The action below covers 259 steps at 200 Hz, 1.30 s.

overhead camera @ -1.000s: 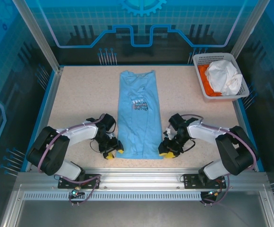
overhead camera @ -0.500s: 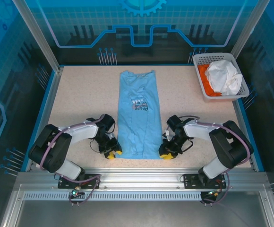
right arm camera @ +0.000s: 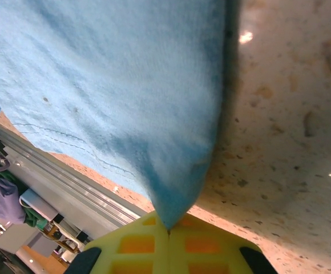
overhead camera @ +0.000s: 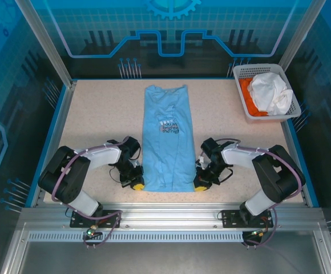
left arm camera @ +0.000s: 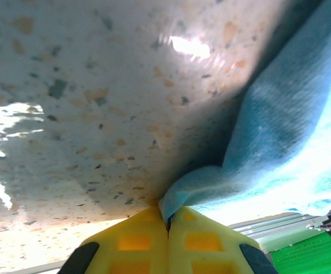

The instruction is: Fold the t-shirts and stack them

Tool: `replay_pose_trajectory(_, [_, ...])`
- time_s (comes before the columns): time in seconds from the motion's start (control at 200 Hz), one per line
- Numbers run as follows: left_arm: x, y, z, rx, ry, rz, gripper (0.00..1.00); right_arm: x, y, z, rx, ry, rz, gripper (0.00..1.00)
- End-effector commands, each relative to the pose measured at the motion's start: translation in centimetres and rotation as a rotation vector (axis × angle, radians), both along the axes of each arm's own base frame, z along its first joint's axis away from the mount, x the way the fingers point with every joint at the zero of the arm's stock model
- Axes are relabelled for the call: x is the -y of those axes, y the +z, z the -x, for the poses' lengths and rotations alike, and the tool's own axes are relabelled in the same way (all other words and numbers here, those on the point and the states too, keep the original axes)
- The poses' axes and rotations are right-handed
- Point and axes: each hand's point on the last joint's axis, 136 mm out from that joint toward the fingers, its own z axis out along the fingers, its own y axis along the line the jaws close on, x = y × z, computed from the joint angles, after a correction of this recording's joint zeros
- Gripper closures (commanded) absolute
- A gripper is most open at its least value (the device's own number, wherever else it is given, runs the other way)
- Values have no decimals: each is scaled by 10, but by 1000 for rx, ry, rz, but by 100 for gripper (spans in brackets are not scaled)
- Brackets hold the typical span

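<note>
— Jaws pressed together on both arms, then?

— Yes, with no gap at all. The left gripper, yellow plastic moulded with square recesses, is closed on a small rolled corner of the light blue t-shirt. The right gripper matches it, and a pointed tip of the same cloth runs down into the seam where its jaws meet.

— What does the cloth look like close up?

— It is a soft, fine knit, matte, with a line of stitching along the hem in the right wrist view. It hangs in a shallow drape from each pinch.

— Where does the shirt lie?

— From above it lies mid-table as a long narrow panel, sides folded in, with mostly dark lettering on the chest. Its near hem spans the two grippers, one at each corner.

— And around it?

— The table is a pale speckled surface, glossy enough to throw back glare. At the far right corner sits a white lattice basket. It holds a crumpled white t-shirt on top of an orange t-shirt.
</note>
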Motion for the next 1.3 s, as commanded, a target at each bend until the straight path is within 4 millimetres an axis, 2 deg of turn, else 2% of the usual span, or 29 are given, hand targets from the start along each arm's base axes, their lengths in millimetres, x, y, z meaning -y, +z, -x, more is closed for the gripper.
replay_pose_trajectory(0.0, [0,-5,-2,38,-26,1,100,5,0,18,-56,23,14,100])
replay_pose_trajectory(0.13, [1,-1,11,9,-22,22,100,9,0,35,-92,15,4,100])
replay_pose_trajectory(0.245, [1,4,17,-5,-14,35,100,9,9,35,-77,16,-11,100])
replay_pose_trajectory(0.415, [7,21,6,38,-3,60,100,0,28,17,-26,0,-58,100])
replay_pose_trajectory(0.64, [23,65,-19,144,-27,138,100,-10,56,-16,26,-27,-106,100])
replay_pose_trajectory(0.78, [22,92,-42,219,1,165,100,-9,73,-36,43,-83,-144,100])
replay_pose_trajectory(0.81, [20,97,-47,230,13,164,100,-12,85,-48,76,-96,-169,100])
replay_pose_trajectory(1.015, [9,123,-97,320,120,162,100,-5,112,-101,152,-190,-174,100])
replay_pose_trajectory(1.116, [2,129,-123,360,167,148,100,3,116,-126,162,-236,-148,100])
replay_pose_trajectory(1.291, [-11,127,-174,399,238,114,100,14,102,-170,144,-340,-95,100])
